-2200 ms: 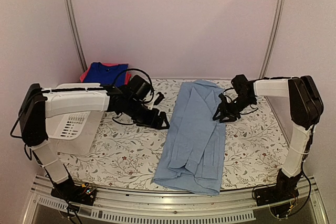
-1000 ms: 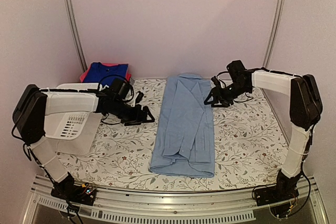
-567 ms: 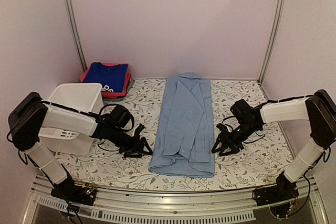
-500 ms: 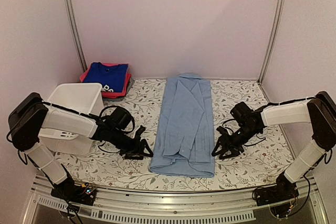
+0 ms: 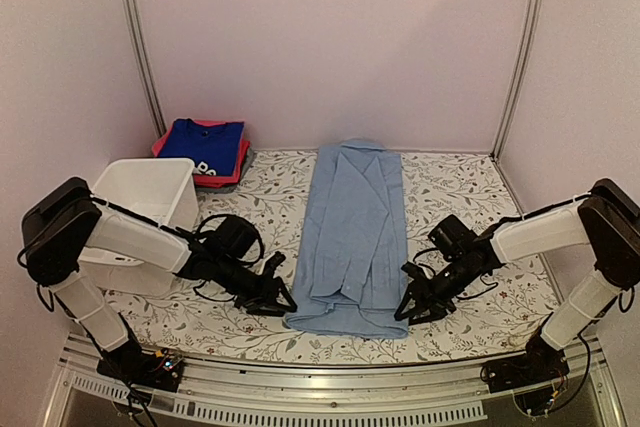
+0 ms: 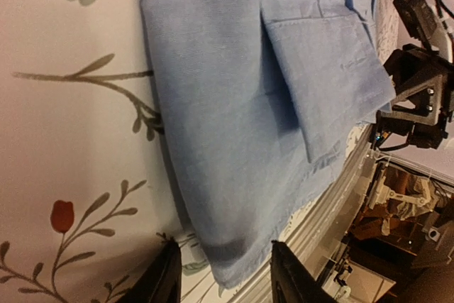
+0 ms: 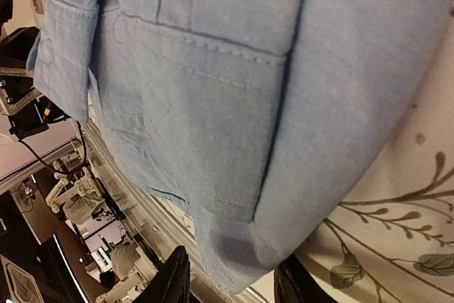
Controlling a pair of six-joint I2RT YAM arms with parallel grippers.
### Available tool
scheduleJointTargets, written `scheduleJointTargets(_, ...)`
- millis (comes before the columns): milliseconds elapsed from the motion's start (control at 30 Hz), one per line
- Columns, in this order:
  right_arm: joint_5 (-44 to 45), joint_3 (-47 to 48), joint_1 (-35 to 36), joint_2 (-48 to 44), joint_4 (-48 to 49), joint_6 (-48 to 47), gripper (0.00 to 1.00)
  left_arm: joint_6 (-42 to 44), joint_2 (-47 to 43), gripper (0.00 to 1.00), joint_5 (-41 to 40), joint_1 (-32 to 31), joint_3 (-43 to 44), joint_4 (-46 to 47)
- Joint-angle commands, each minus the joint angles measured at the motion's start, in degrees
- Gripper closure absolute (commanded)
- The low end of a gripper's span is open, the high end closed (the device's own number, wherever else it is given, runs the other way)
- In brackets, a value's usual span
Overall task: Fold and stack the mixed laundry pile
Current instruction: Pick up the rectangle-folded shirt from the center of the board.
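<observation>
**Workpiece.** The pale-blue shirt (image 5: pixel 355 237) lies flat on the desk (image 5: pixel 470 197). It is folded into a long strip that runs from the far edge to the near edge, at centre.

**Left arm.** The arm reaches low across the desk. The left fingers (image 5: pixel 278 299) sit at the near left corner of the shirt. In the left wrist view the fingers are spread, one on each side of the hem corner, and are not clamped on the cloth.

**Right arm.** The right fingers (image 5: pixel 408 309) sit at the near right corner. In the right wrist view they are likewise spread, astride the folded corner.

**Other items.** A blue item with white print (image 5: pixel 205 142) lies on a pink-red garment (image 5: pixel 222 180) at the far left corner. A white basket (image 5: pixel 150 182) stands just in front of them.
</observation>
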Motion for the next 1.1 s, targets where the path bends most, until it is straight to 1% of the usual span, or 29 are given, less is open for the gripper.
scheduleJointTargets(0,-0.2,-1.3,1.7,2.2,3.1,2.4,0.63,-0.2,2.2,0.58,1.2,-1.3,0.3,1.0)
scheduleJointTargets(67,-0.5,-1.5,1.8,2.4,3.5,2.5,0.66,0.1,2.6,0.60,1.5,-1.5,0.6,1.0)
scheduleJointTargets(167,-0.7,-1.0,1.8,2.1,3.7,2.4,0.72,0.7,3.1,0.67,2.1,-1.6,1.3,1.0)
scheduleJointTargets(267,-0.8,0.0,1.8,1.0,3.8,1.7,0.83,1.5,3.2,0.78,2.4,-1.8,2.0,1.0)
scheduleJointTargets(367,-0.4,1.3,1.8,-0.9,2.9,0.8,0.99,3.3,2.3,0.89,2.3,-1.9,3.3,1.0)
scheduleJointTargets(467,0.9,3.2,1.8,-2.8,1.4,-0.2,1.00,6.6,1.3,1.00,1.6,-2.8,6.3,-1.2)
scheduleJointTargets(600,3.3,5.4,1.7,-5.1,-1.0,-1.2,1.00,10.4,0.3,1.00,-0.4,-2.8,11.2,-5.8)
scheduleJointTargets(767,6.1,8.1,1.1,-6.3,-3.0,-2.7,1.00,12.7,0.3,1.00,-1.4,-1.3,14.6,-8.4)
scheduleJointTargets(900,7.3,10.1,-2.3,-6.9,-3.7,-3.9,1.00,13.5,0.3,1.00,-0.8,1.6,16.6,-8.4)
scheduleJointTargets(1000,8.0,12.9,-5.2,-6.6,-3.9,-5.2,1.00,14.9,1.8,1.00,-0.3,4.2,20.1,-9.1)
scheduleJointTargets(1067,8.0,15.5,-7.0,-4.5,-4.5,-6.9,1.00,16.2,4.2,1.00,-0.4,5.6,23.2,-10.1)
